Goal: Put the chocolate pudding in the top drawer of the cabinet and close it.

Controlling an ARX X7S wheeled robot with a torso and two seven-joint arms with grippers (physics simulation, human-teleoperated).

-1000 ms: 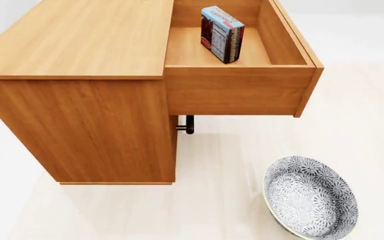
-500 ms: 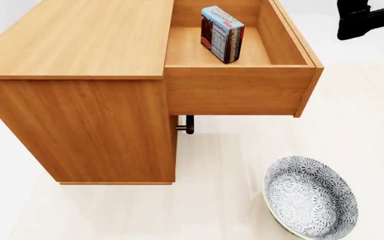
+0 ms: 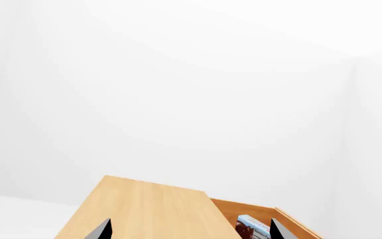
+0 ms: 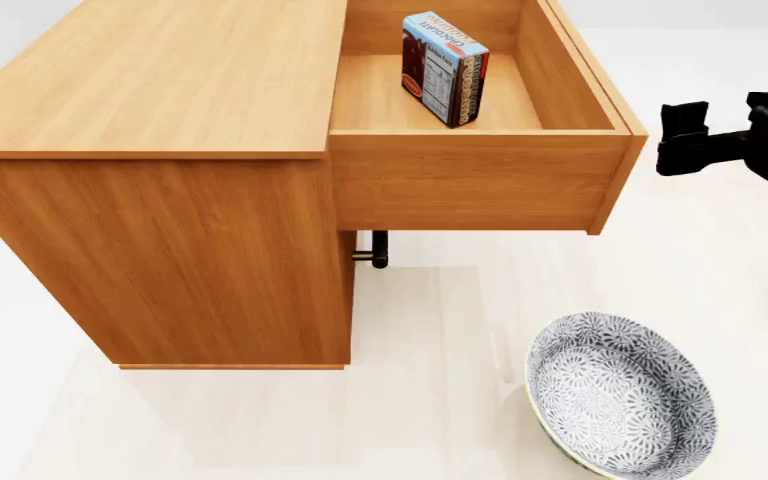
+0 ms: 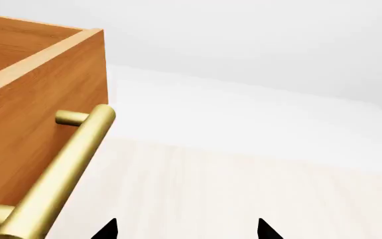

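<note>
Wooden top drawer [image 4: 478,180] hangs open with your chocolate pudding [image 4: 444,68] upright inside; right tool [image 5: 185,230] spread wide, left tool [image 3: 189,230] likewise.

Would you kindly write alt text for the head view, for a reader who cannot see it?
A small red-brown, blue-edged chocolate pudding box stands upright inside the pulled-out top drawer of an orange-brown wooden cabinet. The black right gripper hangs just beside the drawer's front. A grey patterned bowl sits on the pale floor nearby.
</note>
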